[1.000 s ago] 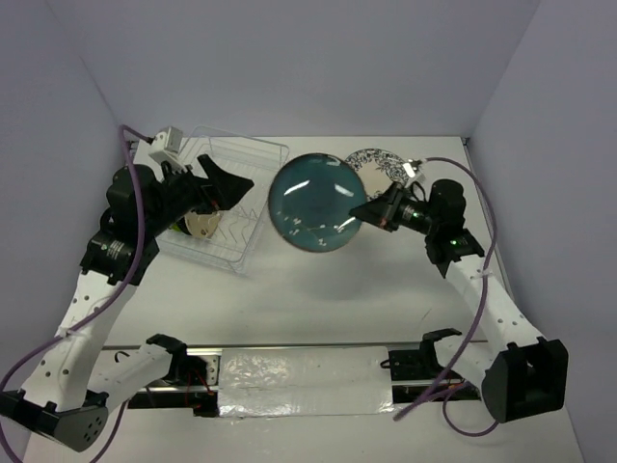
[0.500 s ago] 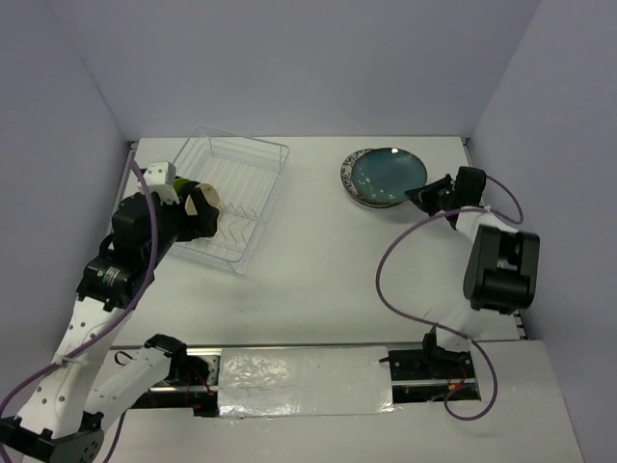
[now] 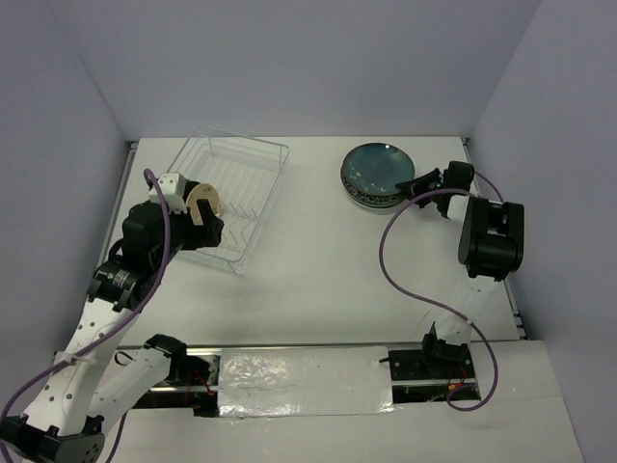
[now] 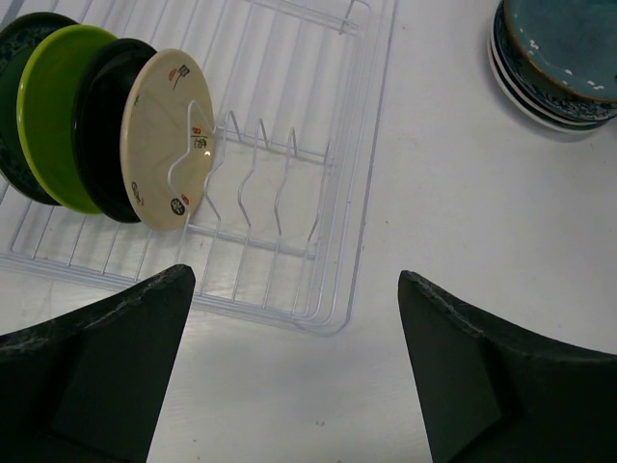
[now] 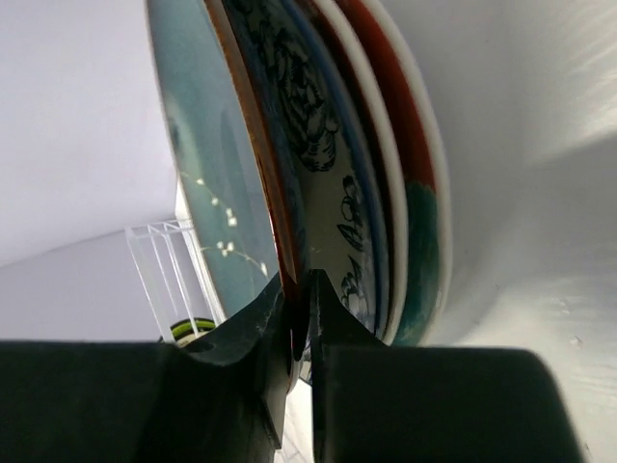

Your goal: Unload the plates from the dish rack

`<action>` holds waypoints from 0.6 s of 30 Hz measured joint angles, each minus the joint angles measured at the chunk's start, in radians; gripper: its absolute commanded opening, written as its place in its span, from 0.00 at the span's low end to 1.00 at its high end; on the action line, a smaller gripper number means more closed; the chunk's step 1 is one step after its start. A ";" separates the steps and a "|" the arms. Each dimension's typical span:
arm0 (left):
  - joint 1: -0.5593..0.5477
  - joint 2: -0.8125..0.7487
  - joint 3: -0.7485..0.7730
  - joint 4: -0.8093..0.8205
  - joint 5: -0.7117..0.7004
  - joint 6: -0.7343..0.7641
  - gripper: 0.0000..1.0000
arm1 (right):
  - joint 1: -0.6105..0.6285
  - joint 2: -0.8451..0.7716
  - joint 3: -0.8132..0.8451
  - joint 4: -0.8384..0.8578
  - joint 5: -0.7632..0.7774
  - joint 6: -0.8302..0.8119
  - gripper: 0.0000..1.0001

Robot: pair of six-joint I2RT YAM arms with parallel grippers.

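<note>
The dish rack (image 3: 273,179) stands at the back left, and its side wall (image 4: 359,183) shows in the left wrist view. Several plates stand upright in it: a cream one (image 4: 164,135), a black one (image 4: 101,125) and a green one (image 4: 53,111). My left gripper (image 3: 212,230) hovers over the rack's near edge, open and empty (image 4: 296,275). At the back right a dark teal plate (image 3: 384,166) lies on a stack. My right gripper (image 3: 417,183) is shut on its rim (image 5: 297,280). Under the teal plate (image 5: 207,174) lie a patterned plate (image 5: 333,183) and a red-and-teal plate (image 5: 419,241).
Grey walls close in the table on the left, back and right. The right arm's cable (image 3: 395,256) loops over the table to the right of centre. A taped strip (image 3: 299,381) runs along the near edge between the arm bases.
The right gripper carried the teal plate from mid-air at the centre to the back right and lowered it onto the stack. The left arm drew back towards the rack's near edge.
</note>
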 measured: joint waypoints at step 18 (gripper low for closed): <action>0.002 -0.013 -0.015 0.004 0.016 0.021 1.00 | 0.077 -0.026 0.265 -0.459 0.154 -0.219 1.00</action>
